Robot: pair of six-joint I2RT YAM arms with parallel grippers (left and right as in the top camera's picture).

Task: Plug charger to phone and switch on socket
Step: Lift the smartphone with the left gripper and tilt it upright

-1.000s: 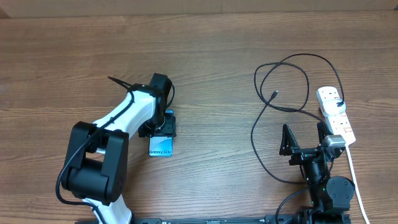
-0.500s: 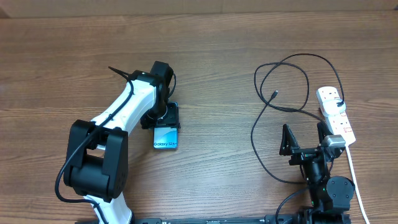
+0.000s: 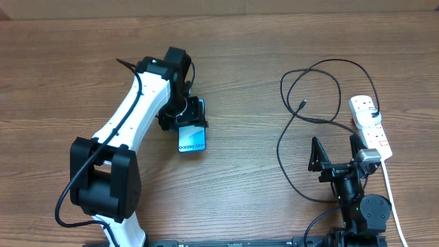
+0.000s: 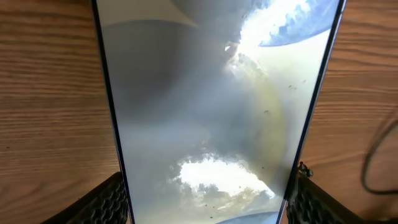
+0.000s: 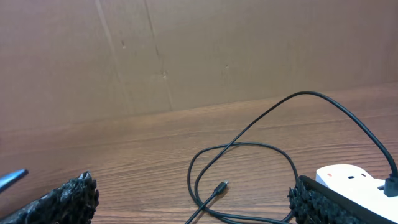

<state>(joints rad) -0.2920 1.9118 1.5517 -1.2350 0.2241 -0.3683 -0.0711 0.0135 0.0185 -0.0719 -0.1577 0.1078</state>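
The phone (image 3: 193,141) is clamped by its edges in the left hand (image 3: 185,118); the right hand (image 3: 335,151) apparently gapes wide.

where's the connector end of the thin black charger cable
Overhead view: the small connector lies on the right side, inside the loops of the black cable, left of the white power strip.

One phone (image 3: 192,139), one black charger cable (image 3: 278,145), one white power strip (image 3: 371,127) with one thick cord (image 3: 388,186), two robot arms (image 3: 137,113), one table (image 3: 62,62).
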